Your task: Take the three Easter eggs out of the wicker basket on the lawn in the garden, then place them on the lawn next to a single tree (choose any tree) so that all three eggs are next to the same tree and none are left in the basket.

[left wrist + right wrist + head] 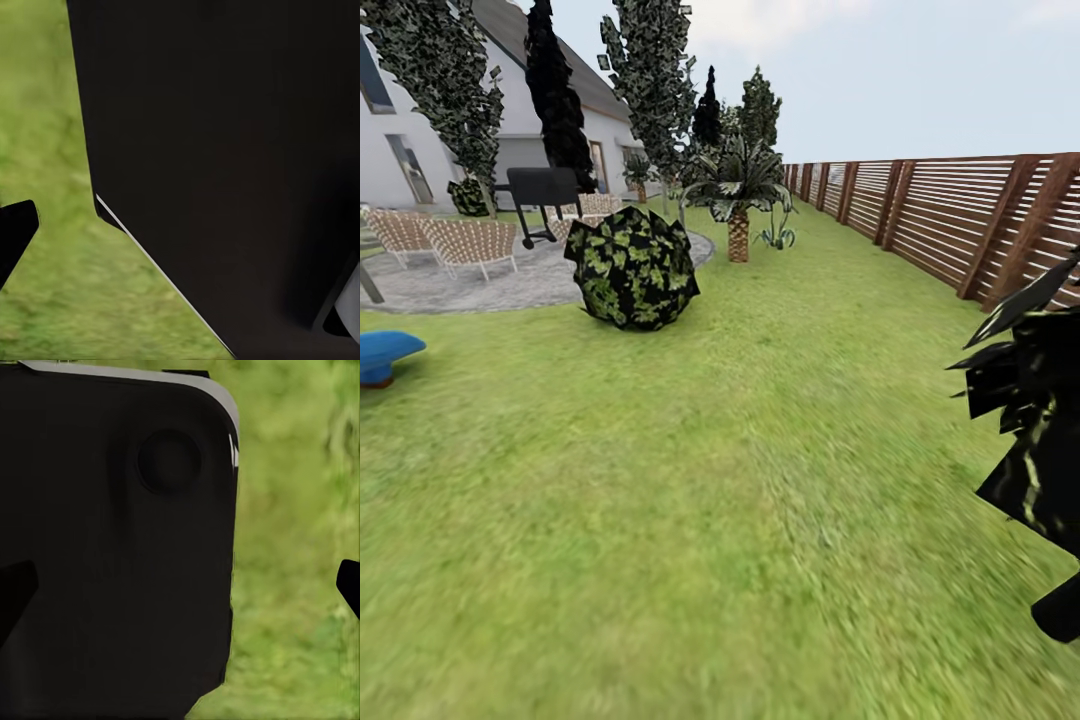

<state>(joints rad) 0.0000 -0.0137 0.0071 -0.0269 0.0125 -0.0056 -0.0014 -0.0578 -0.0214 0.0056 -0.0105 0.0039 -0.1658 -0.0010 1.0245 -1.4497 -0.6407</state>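
Observation:
The lawn point(740, 500) spreads broad and green across the head view. The three Easter eggs, the wicker basket and the pale leaning tree are out of view. In the left wrist view one dark fingertip point(15, 234) of my left gripper point(180, 259) sits at the picture's edge over grass, beside a large black panel of my own body point(225, 150). In the right wrist view my right gripper point(181, 589) has its dark fingertips point(349, 585) far apart, with nothing between them but the same kind of black panel point(112, 547) and grass. Both grippers stand open and hold nothing.
A round dark-leaved bush point(632, 268) stands ahead on the left by a paved patio point(470, 285) with wicker chairs point(472, 245) and a grill point(543, 195). A small palm point(738, 195) is farther back. A wooden fence point(970, 220) runs along the right. Black foliage point(1040, 440) juts in at right; a blue object point(385, 355) lies at left.

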